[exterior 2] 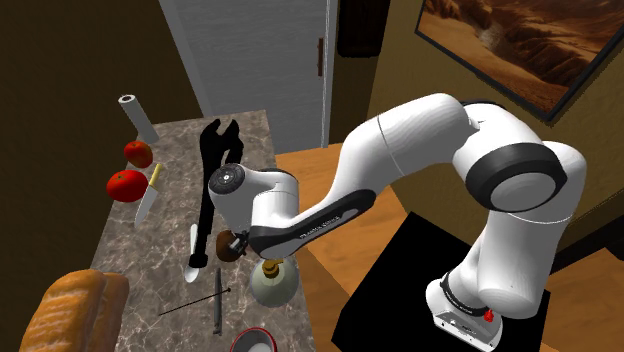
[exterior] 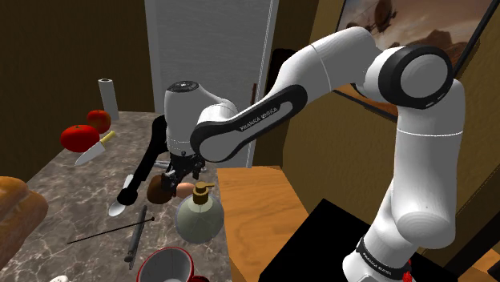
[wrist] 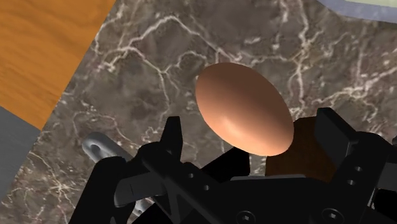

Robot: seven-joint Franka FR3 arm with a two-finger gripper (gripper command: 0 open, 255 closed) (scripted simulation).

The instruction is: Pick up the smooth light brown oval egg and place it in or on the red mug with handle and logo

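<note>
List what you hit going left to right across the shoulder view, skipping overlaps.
bread loaf → larger red tomato → white spoon → egg → wooden top → black stand

The bottom edge cut the red mug [exterior: 166, 251] down to its rim and pale inside, and whether it bore a logo I could not tell. The bread loaf [exterior: 18, 216] ran off the shoulder view's left. The framed picture [exterior 2: 520, 50] was cropped at the second exterior view's top and right. In the wrist view, the gripper [wrist: 252, 121] left the whole egg [wrist: 242, 102] in view but covered most of a dark brown thing [wrist: 304, 149] I could not name.
</note>
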